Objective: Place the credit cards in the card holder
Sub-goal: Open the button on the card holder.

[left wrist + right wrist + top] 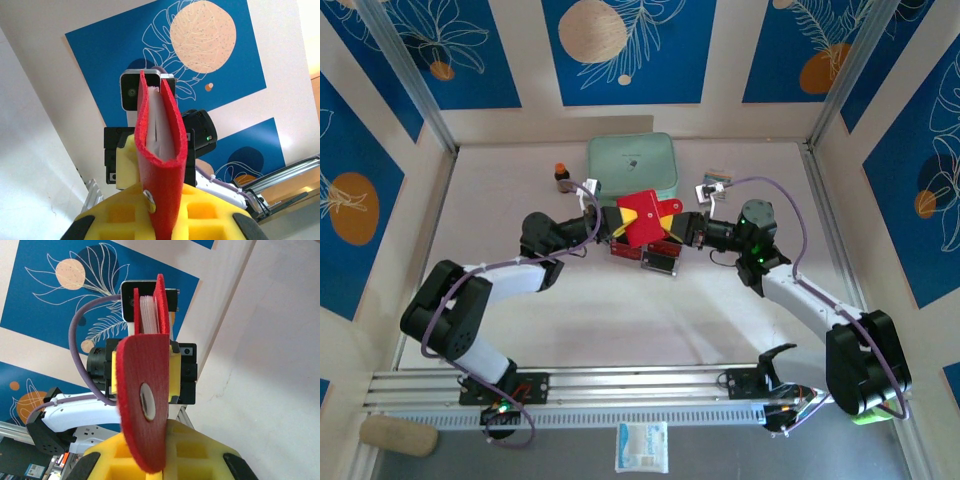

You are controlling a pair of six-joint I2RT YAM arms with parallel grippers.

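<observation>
L gripper [610, 222] & R gripper [678, 228] both pinch the red card holder [642, 218] from opp. sides, lifted just in front of the mint-green case [630, 165], part open w/ pale pockets showing; credit cards [645, 257] sit propped up just in front of that case too

I can't read anything here, honestly. The tiny white marks on the credit cards [660, 262] and the bluish print on the white packet [642, 446] are too blurry.

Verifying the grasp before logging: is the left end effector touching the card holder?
Touching. The left wrist view shows the card holder clamped between the yellow fingers of the left end effector, with no gap.
</observation>
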